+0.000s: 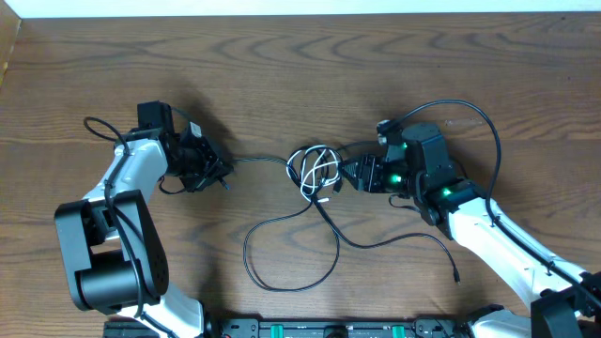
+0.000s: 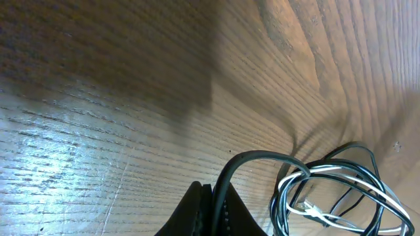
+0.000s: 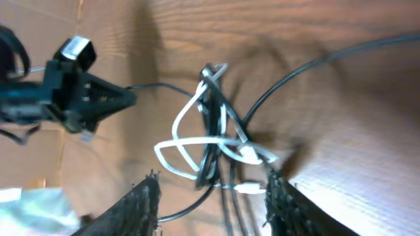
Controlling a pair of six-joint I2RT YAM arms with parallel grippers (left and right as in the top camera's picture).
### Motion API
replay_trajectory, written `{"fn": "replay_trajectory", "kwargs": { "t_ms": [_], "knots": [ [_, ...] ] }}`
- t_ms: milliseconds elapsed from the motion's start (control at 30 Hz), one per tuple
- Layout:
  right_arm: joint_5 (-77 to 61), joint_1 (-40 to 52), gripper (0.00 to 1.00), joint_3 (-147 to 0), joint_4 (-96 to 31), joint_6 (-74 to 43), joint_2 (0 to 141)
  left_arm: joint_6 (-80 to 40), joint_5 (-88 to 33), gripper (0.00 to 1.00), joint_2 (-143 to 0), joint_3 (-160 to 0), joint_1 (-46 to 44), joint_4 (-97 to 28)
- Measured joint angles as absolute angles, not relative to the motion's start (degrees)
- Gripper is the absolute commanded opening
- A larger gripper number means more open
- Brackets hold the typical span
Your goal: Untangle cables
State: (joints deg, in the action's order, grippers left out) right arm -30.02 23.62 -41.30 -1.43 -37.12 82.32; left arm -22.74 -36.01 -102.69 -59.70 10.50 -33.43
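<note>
The left claw [image 2: 211, 206] is pinched together on the black cable [image 2: 246, 157], which arches up out of its tips and runs ahead of it to the knot [image 1: 315, 171], well out in front on the wooden table [image 1: 282, 66]. The right claw [image 3: 213, 187] faces it from the other side of the knot with its fingers [image 3: 147, 203] apart and nothing gripped. The white cable [image 3: 187, 141] loops just ahead of them, wound around several black strands, and some strands pass down into the gap between the fingers. Behind and below that claw, the rest of the black cable sprawls in a wide slack loop [image 1: 282, 249] to a small plug end [image 1: 457, 278]. The step in hand looks like anchoring the black lead while the other claw picks a strand. Next, the right claw likely needs to close on the white cable alone, not the black beside it, then draw away from the left claw.
</note>
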Motion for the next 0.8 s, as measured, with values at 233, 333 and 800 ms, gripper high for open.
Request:
{"fn": "replay_trajectory", "kwargs": {
  "t_ms": [233, 333, 800],
  "knots": [
    [-28.38, 29.58, 0.46, -41.30, -1.80, -44.07, 82.52, -22.74, -35.99, 0.08, -102.69, -59.70, 10.50, -33.43],
    [-25.58, 32.58, 0.48, -41.30, -1.69, -46.50, 83.42, -22.74, -35.99, 0.08, -102.69, -59.70, 10.50, -33.43],
    [-19.42, 40.01, 0.46, -41.30, 10.04, -49.69, 91.18, -22.74, -35.79, 0.08, -102.69, -59.70, 10.50, -33.43]
  ]
}}
